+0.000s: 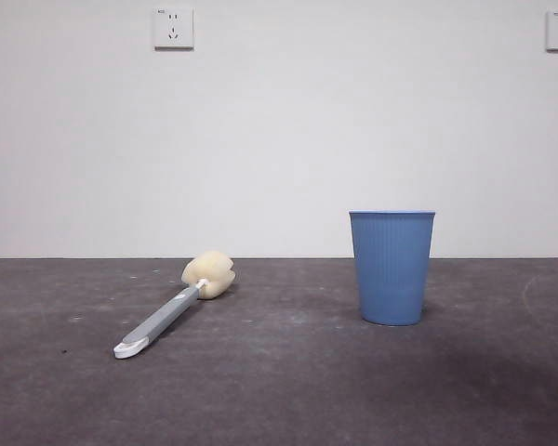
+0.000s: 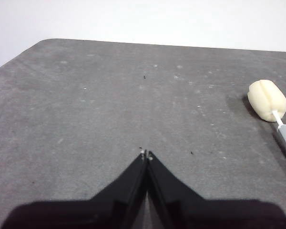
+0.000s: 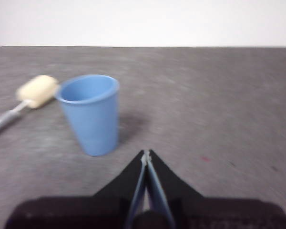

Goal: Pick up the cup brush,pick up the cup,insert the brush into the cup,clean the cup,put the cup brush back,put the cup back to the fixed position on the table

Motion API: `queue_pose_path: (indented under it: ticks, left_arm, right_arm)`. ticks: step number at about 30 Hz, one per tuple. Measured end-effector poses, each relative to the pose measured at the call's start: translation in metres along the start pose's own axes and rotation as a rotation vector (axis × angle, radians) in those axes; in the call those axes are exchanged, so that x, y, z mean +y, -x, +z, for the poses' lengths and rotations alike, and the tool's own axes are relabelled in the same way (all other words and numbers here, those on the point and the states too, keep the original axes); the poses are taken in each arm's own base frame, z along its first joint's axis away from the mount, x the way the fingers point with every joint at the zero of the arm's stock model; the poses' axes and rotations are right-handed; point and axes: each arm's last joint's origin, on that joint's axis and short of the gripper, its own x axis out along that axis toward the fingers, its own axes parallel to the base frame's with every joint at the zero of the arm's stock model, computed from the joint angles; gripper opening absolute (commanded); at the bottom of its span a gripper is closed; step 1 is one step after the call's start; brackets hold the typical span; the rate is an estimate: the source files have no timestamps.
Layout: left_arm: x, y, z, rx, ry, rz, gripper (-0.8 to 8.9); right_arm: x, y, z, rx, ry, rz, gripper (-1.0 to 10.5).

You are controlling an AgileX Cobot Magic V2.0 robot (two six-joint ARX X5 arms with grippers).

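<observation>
The brush (image 1: 172,311) lies flat on the desk (image 1: 279,390), well apart from the cup (image 1: 391,268), its sponge head pointing back toward the wall and its white tip nearest the front. It looks light; the grey handle seems stiff and flat, the best place to pinch it, while the cream sponge would squash and give a poor hold. The cup stands upright, blue, finely ribbed, narrowing to its base. It is probably thin plastic, light and easy to tip or dent, so a gentle grip on the wall below the rim suits it. The left gripper (image 2: 146,153) hangs over bare desk with jaws closed tip to tip, empty, the brush off to one side. The right gripper (image 3: 146,152), jaws likewise pressed together, hovers near the cup.
</observation>
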Motion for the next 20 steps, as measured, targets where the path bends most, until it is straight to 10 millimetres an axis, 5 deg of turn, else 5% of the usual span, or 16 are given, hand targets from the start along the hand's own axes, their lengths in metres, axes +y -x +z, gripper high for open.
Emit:
queue_pose_path:
  ticks: [7,20]
  left_arm:
    - [0.000,0.000,0.000,0.000,0.000,0.000,-0.03]
    - [0.000,0.000,0.000,0.000,0.000,0.000,-0.03]
  right_arm:
    - [-0.003,-0.003,-0.021,0.005,-0.064,-0.055,0.0]
    - [-0.003,-0.003,-0.020,-0.022,-0.109,-0.071,0.0]
